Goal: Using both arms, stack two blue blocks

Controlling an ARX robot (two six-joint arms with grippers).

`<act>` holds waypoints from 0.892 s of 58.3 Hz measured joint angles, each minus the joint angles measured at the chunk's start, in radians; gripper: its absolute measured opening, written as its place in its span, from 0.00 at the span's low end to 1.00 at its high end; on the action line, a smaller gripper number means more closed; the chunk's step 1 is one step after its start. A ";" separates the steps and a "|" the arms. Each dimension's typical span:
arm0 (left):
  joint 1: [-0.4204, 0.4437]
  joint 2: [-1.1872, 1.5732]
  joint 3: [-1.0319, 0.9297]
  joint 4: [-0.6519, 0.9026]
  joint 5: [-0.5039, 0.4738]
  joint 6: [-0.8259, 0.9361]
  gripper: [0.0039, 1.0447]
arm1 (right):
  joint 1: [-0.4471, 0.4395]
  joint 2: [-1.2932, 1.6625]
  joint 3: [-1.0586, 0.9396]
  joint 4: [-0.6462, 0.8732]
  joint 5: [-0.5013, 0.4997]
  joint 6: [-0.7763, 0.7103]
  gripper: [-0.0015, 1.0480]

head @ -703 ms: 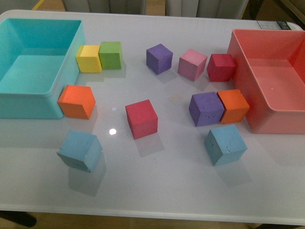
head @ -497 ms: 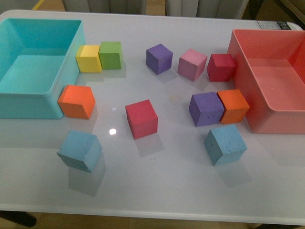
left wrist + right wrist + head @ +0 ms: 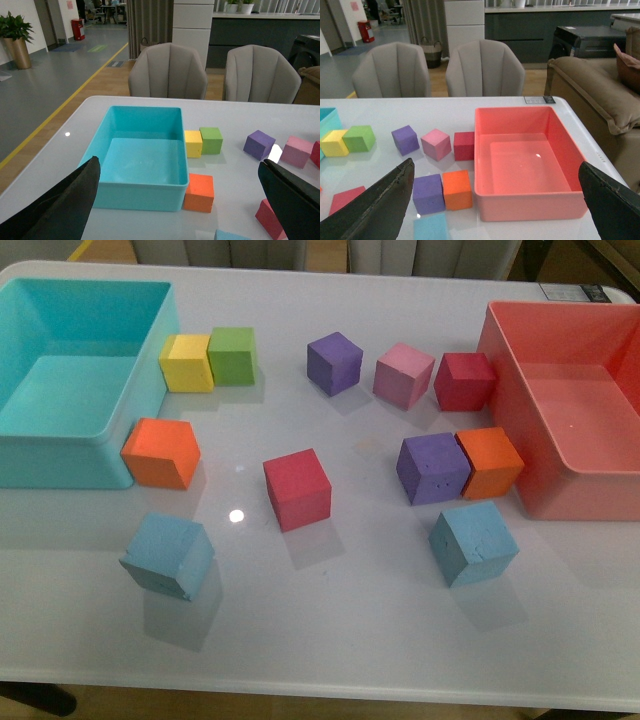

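Observation:
Two sky-blue blocks lie on the white table in the front view: one near the front left [image 3: 168, 554], tilted, and one near the front right [image 3: 473, 542]. Neither arm shows in the front view. My left gripper [image 3: 180, 200] is open and empty, held above the table's near side; a corner of the left blue block [image 3: 232, 235] shows at the picture's lower edge. My right gripper [image 3: 495, 200] is open and empty; the right blue block [image 3: 431, 227] lies below it, beside the left finger [image 3: 380, 207].
A turquoise bin [image 3: 70, 430] stands at the left, a pink-red bin [image 3: 560, 450] at the right. Yellow [image 3: 186, 362], green [image 3: 232, 354], orange [image 3: 160, 452], red [image 3: 297, 489], purple [image 3: 432, 468], orange [image 3: 490, 462], purple [image 3: 334, 362], pink [image 3: 403, 374] and dark red [image 3: 465, 380] cubes are scattered between.

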 joint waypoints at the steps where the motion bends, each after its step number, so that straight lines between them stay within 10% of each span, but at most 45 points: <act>1: 0.000 0.000 0.000 0.000 0.000 0.000 0.92 | 0.000 0.000 0.000 0.000 0.000 0.000 0.91; 9: 0.000 0.000 0.000 0.000 0.000 0.000 0.92 | -0.001 0.002 0.002 -0.002 -0.005 0.000 0.91; 17: 0.000 0.000 0.000 0.000 0.001 0.000 0.92 | -0.049 0.360 0.177 -0.335 -0.198 -0.185 0.91; 52: 0.000 0.000 0.000 0.000 0.000 0.000 0.92 | 0.281 1.785 0.536 0.355 -0.005 -0.219 0.91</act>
